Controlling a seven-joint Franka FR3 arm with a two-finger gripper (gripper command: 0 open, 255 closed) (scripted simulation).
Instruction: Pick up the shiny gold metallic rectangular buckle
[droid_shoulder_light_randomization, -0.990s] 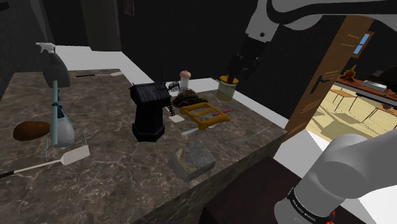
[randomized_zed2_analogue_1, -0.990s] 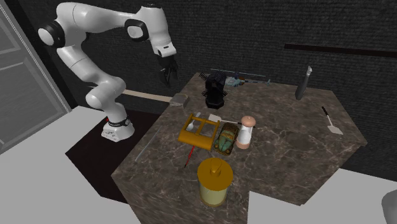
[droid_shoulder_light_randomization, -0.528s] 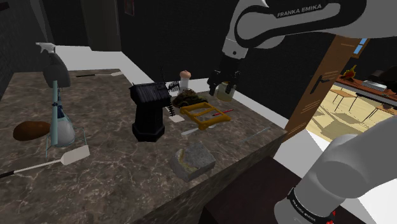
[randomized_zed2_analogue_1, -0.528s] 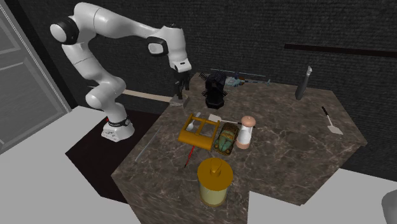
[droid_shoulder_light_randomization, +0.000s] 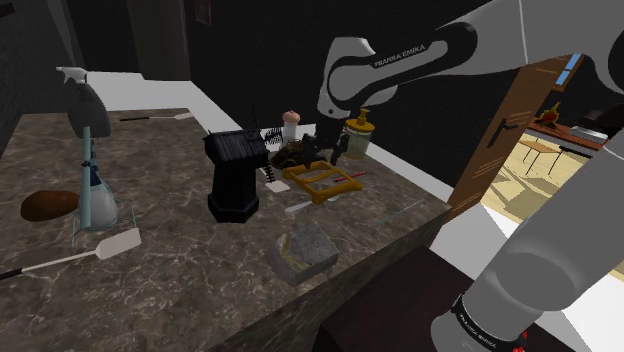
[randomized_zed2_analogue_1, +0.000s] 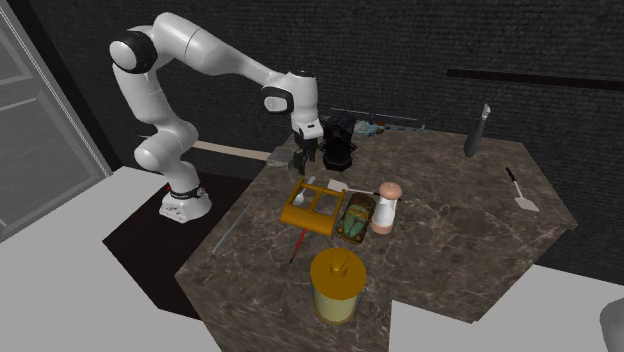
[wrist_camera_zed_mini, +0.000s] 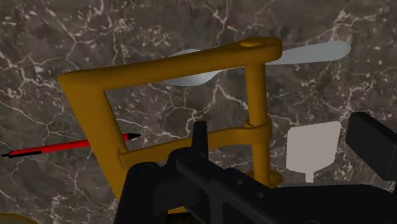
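Observation:
The gold rectangular buckle (droid_shoulder_light_randomization: 320, 180) lies flat on the dark marble table (droid_shoulder_light_randomization: 180, 270), near the edge on the shoulder view's right. In the second exterior view the buckle (randomized_zed2_analogue_1: 308, 208) sits mid-table beside a dark oval object. My black gripper (droid_shoulder_light_randomization: 327, 152) hangs just above the buckle's far end with its fingers apart and nothing between them. Seen from the second exterior view, the gripper (randomized_zed2_analogue_1: 303, 160) hovers over the table, inside the edge nearest the stand. The wrist view has the buckle (wrist_camera_zed_mini: 127, 76) close below, its gold frame with a crossbar resting on marble.
A red pencil (wrist_camera_zed_mini: 63, 147) and a white spoon (wrist_camera_zed_mini: 305, 54) lie against the buckle. A black block (droid_shoulder_light_randomization: 232, 175) stands close by, along with a yellow lidded jar (randomized_zed2_analogue_1: 338, 283), a white shaker (randomized_zed2_analogue_1: 386, 208), a grey chunk (droid_shoulder_light_randomization: 305, 250) and a spray bottle (droid_shoulder_light_randomization: 90, 150).
The arm has swung in from beyond the table edge and come down. The gripper went from high off the table edge to just above the buckle, still open.

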